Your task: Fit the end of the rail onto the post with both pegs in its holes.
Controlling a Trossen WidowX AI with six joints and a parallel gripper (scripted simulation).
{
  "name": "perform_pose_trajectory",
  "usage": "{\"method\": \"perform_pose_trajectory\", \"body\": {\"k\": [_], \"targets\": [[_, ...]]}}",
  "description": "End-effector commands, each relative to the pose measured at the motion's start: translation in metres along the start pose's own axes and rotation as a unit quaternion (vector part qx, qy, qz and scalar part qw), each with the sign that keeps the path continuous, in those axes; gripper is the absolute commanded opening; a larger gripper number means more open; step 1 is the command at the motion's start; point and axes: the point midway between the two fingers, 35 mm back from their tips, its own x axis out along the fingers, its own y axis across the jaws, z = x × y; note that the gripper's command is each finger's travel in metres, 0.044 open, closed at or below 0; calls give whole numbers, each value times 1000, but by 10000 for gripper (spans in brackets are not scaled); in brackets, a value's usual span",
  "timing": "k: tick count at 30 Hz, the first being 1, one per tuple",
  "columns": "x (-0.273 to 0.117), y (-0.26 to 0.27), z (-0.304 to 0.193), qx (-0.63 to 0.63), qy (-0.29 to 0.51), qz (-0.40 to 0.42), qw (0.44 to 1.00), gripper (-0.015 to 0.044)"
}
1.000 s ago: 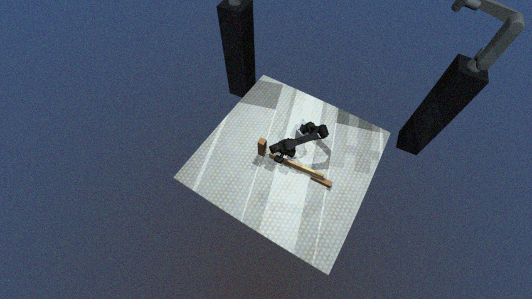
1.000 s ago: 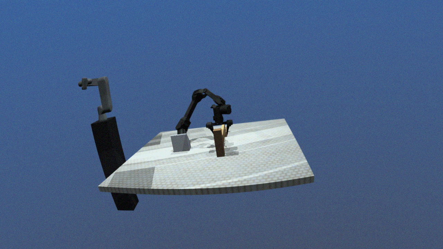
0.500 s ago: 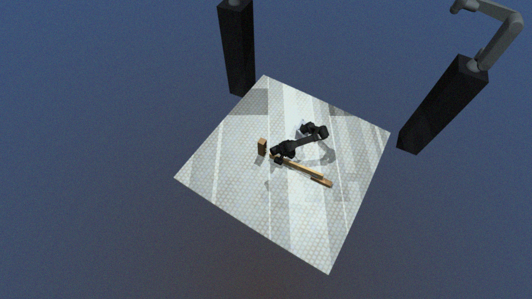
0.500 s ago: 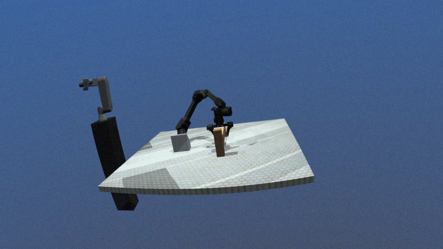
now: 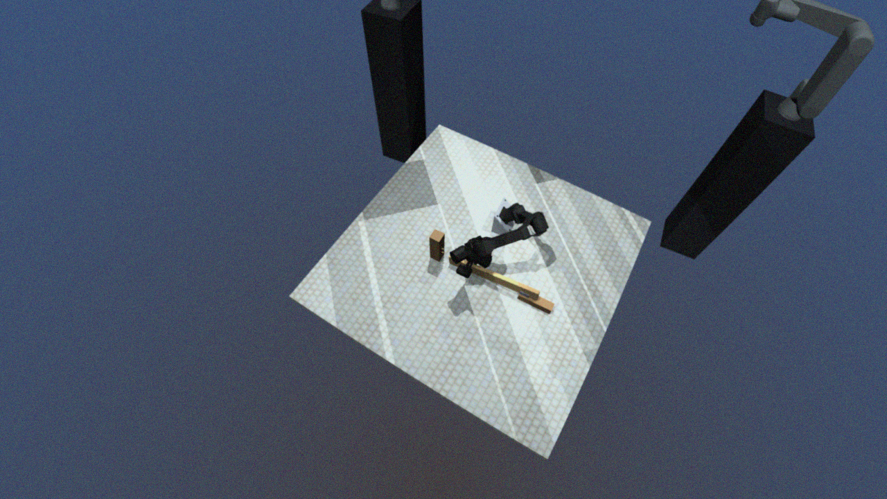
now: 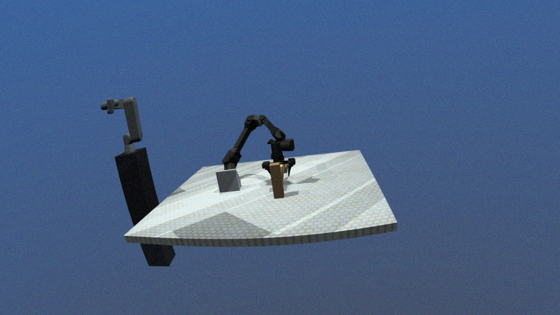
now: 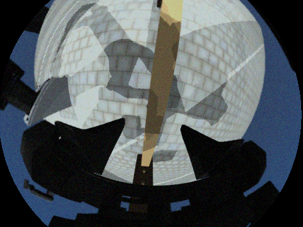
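The long wooden rail (image 5: pixel 507 282) (image 7: pixel 162 72) slopes down from the low footboard block (image 5: pixel 544 303), where its far end rests, to its near end on the table. The near end lies in front of the upright wooden post (image 5: pixel 436 246) (image 6: pixel 277 182), with a gap between them. In the wrist view, two small pegs show on the dark face of the post (image 7: pixel 137 176). My gripper (image 6: pixel 279 175) (image 7: pixel 153 124) is open and empty, pointing down over the near part of the rail, with one finger on each side of it in the wrist view. The rail's end holes are hidden.
A grey block (image 6: pixel 228 180) (image 7: pixel 52 98) stands beside the arm's base. The patterned table (image 5: pixel 421 347) (image 6: pixel 332 203) has an open edge all round. Dark pedestals (image 5: pixel 393 80) (image 5: pixel 738 179) stand beyond the table, the right one bearing another grey arm (image 5: pixel 831 74).
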Motion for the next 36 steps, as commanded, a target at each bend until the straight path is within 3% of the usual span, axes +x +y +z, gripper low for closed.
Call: {"method": "perform_pose_trajectory", "body": {"k": [1,16,30,36], "targets": [[6,2,1,4,-3,1,1000,440],[27,4,2,4,-5,1,1000,440],[27,4,2,4,-5,1,1000,73],[27,4,2,4,-5,1,1000,33]]}}
